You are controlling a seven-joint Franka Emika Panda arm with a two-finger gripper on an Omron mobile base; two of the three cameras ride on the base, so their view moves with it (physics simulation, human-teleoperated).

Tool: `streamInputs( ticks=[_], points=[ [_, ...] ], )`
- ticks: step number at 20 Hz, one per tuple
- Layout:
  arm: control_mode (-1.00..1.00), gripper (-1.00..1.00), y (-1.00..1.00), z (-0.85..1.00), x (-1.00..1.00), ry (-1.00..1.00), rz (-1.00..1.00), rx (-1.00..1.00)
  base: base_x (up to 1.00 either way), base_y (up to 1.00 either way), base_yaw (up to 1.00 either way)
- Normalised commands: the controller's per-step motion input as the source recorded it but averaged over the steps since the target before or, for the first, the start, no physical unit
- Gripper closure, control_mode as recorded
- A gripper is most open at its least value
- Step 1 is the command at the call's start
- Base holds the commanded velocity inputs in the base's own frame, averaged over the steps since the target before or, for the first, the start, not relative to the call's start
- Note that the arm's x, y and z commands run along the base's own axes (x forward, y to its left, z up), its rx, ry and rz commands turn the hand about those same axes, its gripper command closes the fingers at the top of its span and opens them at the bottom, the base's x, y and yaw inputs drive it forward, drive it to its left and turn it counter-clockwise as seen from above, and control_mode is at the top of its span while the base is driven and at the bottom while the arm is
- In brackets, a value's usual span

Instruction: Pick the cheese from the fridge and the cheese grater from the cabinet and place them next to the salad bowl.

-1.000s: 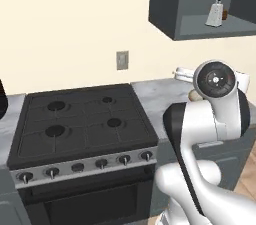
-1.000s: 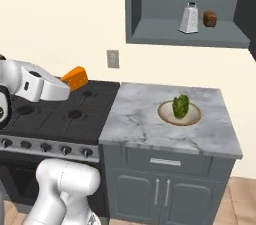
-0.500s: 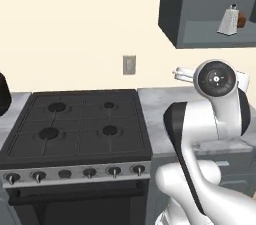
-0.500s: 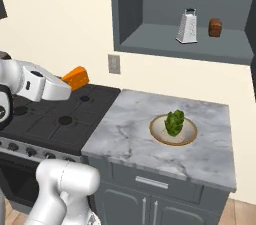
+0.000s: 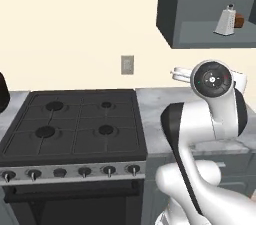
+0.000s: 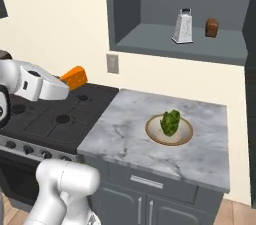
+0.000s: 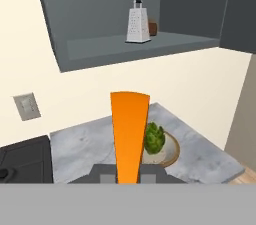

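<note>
My gripper (image 6: 64, 82) is shut on the cheese (image 6: 74, 77), an orange wedge held in the air over the stove's right side. In the hand view the cheese (image 7: 129, 134) sticks up from between the fingertips (image 7: 102, 173), pointing up toward the cabinet. The salad bowl (image 6: 151, 135), tan with a green leafy lump, sits on the marble counter (image 6: 120, 139) to the right of the gripper. The cheese grater (image 6: 183, 26) (image 5: 226, 20) (image 7: 137, 23) stands upright on the shelf of the open cabinet (image 6: 145, 4). The fridge is out of view.
A small brown lump (image 6: 212, 27) sits right of the grater on the shelf. A black gas stove (image 5: 75, 126) lies left of the counter. A wall outlet (image 6: 112, 63) is on the cream wall. The cabinet's open door (image 6: 250, 44) edges the right side.
Both base views have shifted, so the camera has moved; cabinet, counter and bowl now look larger and closer. The cheese stays in the shut gripper.
</note>
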Motion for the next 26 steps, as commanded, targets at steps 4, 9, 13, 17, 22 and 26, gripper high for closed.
streamInputs(
  ticks=[4,9,13,17,22,26],
  points=[
    [1.0,1.0,0.0,0.0,0.0,0.0,0.0,0.0,0.0,-0.48,0.0],
    [1.0,1.0,0.0,0.0,0.0,0.0,0.0,0.0,0.02,-0.46,0.0],
    [1.0,1.0,0.0,0.0,0.0,0.0,0.0,0.0,0.08,-0.55,0.0],
    [1.0,1.0,0.0,0.0,0.0,0.0,0.0,0.0,0.06,-0.29,0.0],
    [1.0,1.0,0.0,0.0,0.0,0.0,0.0,0.0,0.0,0.0,0.0],
    [1.0,1.0,0.0,0.0,0.0,0.0,0.0,0.0,0.05,0.01,0.0]
  ],
)
